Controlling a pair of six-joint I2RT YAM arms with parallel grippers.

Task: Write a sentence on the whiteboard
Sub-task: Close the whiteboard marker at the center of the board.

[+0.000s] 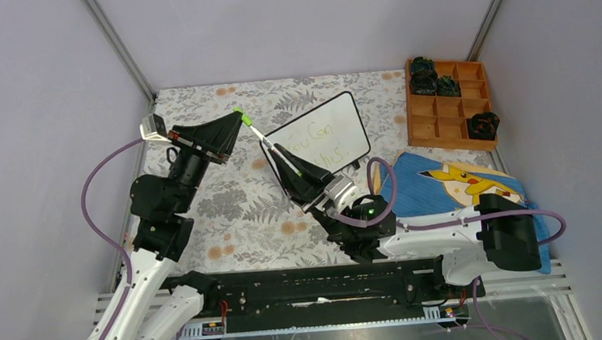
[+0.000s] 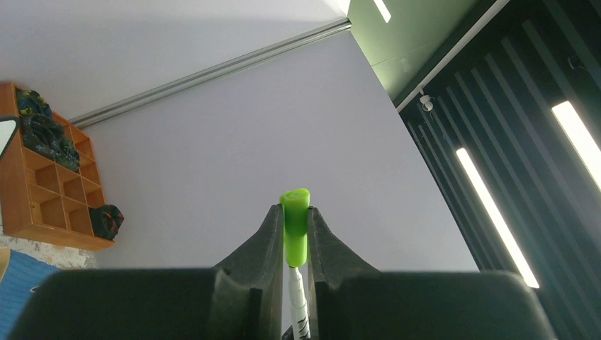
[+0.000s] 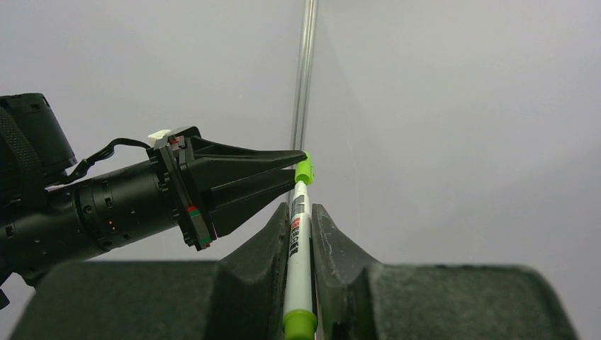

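Whiteboard [image 1: 320, 140] smooth glossy white w/ black frame, compartment tray [image 1: 448, 122] matt wood, tabletop [image 1: 236, 216] matt floral-print cloth, marker [image 3: 298, 255] smooth plastic w/ green cap [image 3: 304, 171].

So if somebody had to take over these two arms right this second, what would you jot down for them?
Left gripper: shut on the bright green marker cap.
Right gripper: shut on the white marker barrel, held in the air just left of the board.
The small white black-framed whiteboard sits on the floral-patterned table; neither arm touches it.
Done: the light-green handwritten sentence is on the board in two lines, too faint to read fully.
Left: the cap is on the pen's tip, but I cannot tell if it is fully seated. Probably press it home, then put the pen down.
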